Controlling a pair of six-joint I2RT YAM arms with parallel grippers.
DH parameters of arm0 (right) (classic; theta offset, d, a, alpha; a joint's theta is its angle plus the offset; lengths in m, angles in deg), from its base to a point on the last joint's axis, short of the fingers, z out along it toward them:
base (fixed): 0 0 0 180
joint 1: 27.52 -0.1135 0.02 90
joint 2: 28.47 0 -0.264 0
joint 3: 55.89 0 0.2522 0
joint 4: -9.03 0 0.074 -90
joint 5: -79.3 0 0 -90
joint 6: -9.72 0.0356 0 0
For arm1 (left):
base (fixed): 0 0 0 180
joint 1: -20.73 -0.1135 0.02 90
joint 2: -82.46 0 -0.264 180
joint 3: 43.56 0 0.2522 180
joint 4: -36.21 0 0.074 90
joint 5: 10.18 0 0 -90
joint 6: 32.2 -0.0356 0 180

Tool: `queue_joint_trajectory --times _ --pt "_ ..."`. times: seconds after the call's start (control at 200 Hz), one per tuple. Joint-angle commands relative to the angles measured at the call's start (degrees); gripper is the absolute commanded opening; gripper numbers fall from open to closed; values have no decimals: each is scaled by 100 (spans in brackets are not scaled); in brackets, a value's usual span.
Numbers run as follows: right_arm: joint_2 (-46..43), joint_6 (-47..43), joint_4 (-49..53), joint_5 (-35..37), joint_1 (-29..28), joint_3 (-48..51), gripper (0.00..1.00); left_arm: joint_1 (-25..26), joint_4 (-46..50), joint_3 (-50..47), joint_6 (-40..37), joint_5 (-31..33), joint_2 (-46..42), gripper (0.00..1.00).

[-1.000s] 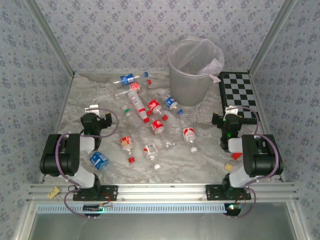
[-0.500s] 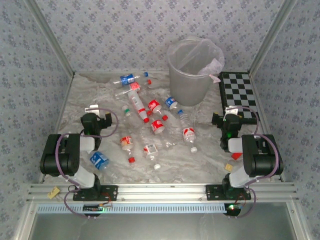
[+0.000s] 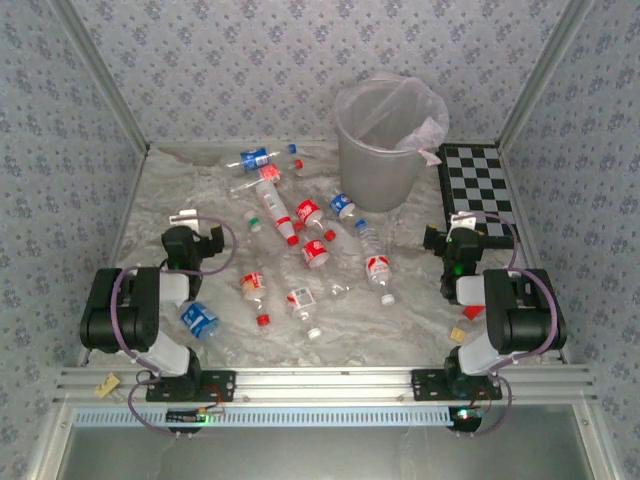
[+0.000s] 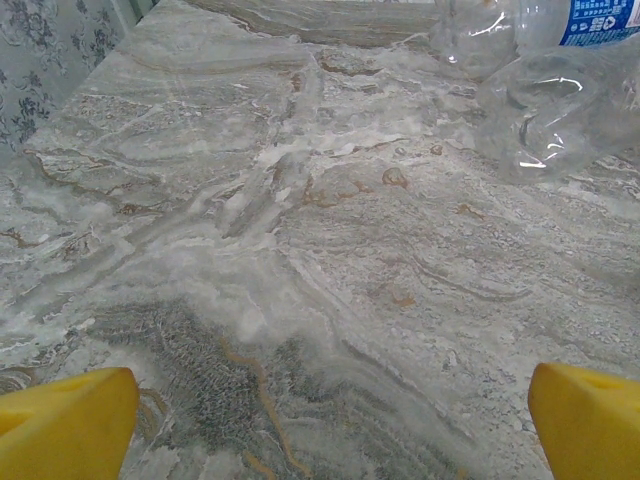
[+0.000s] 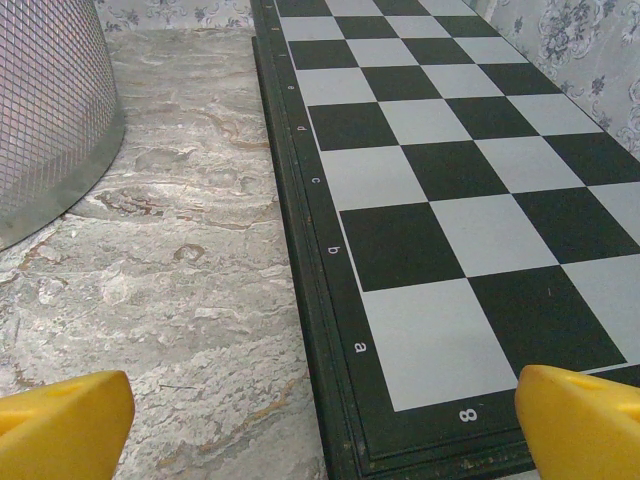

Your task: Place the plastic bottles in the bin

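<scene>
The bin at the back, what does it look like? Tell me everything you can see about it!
The bin is a round, silver-grey metal mesh bucket, a bit see-through and wider at the top than at the bottom. It stands upright on the marble-patterned table, near the back wall, just left of the checkerboard. A clear liner bag sits inside and folds over the rim. Seen close up from the right wrist, its wall shows a fine mesh pattern.
</scene>
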Motion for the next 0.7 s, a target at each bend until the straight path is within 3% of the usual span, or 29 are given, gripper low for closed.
queue_joint_trajectory --times 0.0,0.155,0.235,0.295,0.36,0.45,0.565,0.695 --pt "-37 -80 -3 1 6 -65 100 -42 -155 66 -85 -140 -45 100" --pt "-218 -19 234 -39 52 -123 100 76 1725 852 -123 251 -746 100" --pt "-221 -115 319 -38 -2 -174 100 258 2212 1059 -184 441 -1212 100" --pt "-352 -269 534 230 -169 -299 100 401 2995 1414 -25 700 -1600 100" --pt "-959 -195 2026 436 -325 -843 100 555 4131 1884 390 1048 -2052 100" --pt "-1560 25 3629 634 -322 -1568 100 608 6224 2688 1611 1242 -2483 100" --pt "-1965 1325 6457 1209 -263 -2727 100 962 8328 3397 2401 1194 -2815 100" --pt "-1903 1827 8444 416 -141 -3579 100 1829 9901 3599 3289 1431 -3249 100"
